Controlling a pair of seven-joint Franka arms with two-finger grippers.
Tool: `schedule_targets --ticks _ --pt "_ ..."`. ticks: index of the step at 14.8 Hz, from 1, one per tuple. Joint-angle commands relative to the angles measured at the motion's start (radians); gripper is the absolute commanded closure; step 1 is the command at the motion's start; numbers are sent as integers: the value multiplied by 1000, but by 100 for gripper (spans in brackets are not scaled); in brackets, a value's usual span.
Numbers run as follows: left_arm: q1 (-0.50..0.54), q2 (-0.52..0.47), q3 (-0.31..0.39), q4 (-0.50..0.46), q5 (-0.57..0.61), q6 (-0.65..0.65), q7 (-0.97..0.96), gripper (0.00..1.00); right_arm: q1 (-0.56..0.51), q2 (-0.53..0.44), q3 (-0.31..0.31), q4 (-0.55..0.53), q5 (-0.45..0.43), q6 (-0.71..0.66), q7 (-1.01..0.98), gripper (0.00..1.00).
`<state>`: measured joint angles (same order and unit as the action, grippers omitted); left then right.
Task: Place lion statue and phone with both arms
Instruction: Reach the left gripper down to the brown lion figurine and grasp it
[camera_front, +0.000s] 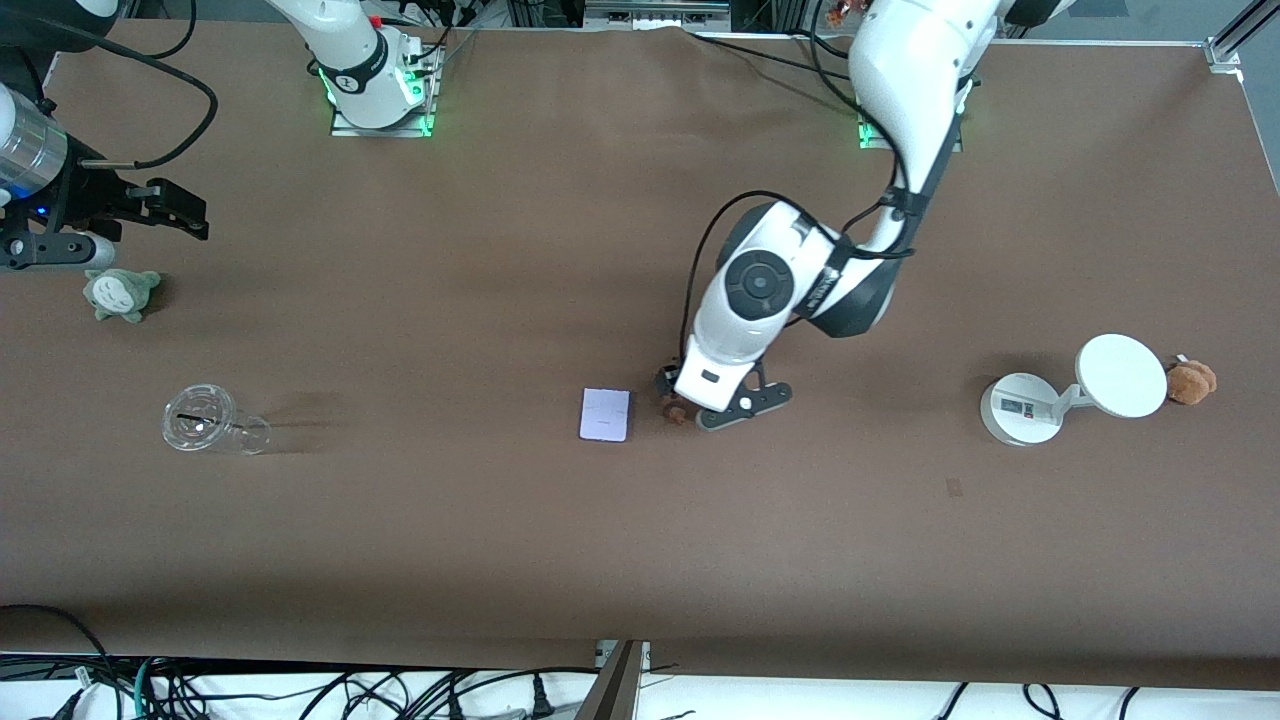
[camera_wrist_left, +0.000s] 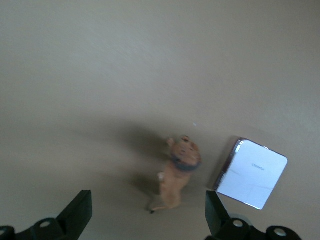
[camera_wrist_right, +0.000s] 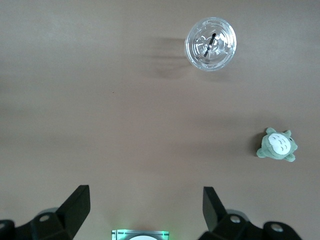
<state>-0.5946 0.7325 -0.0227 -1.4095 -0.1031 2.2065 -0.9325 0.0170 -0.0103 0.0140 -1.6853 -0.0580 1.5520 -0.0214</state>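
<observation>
The left gripper (camera_front: 690, 405) hangs wide open over the lion (camera_wrist_left: 177, 175), just beside the phone (camera_front: 606, 414). The right gripper (camera_front: 150, 205) waits wide open at the desk (camera_front: 450, 520) edge.

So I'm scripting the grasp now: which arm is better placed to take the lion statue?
Left. The left gripper hangs open right over the lion statue, beside the phone. The right gripper, also open, waits at its own end of the table near the green plush.
</observation>
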Motion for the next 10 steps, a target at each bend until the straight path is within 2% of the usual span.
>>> schedule_targets --ticks 1,6,10 --pt "-21 41 23 61 -29 21 -2 0 1 10 0 24 10 -15 2 0" --pt "-51 74 26 78 -10 33 17 0 0 9 0 24 10 -15 5 0" --pt "-82 111 27 78 57 74 29 0 1 9 -2 24 7 -15 0 0"
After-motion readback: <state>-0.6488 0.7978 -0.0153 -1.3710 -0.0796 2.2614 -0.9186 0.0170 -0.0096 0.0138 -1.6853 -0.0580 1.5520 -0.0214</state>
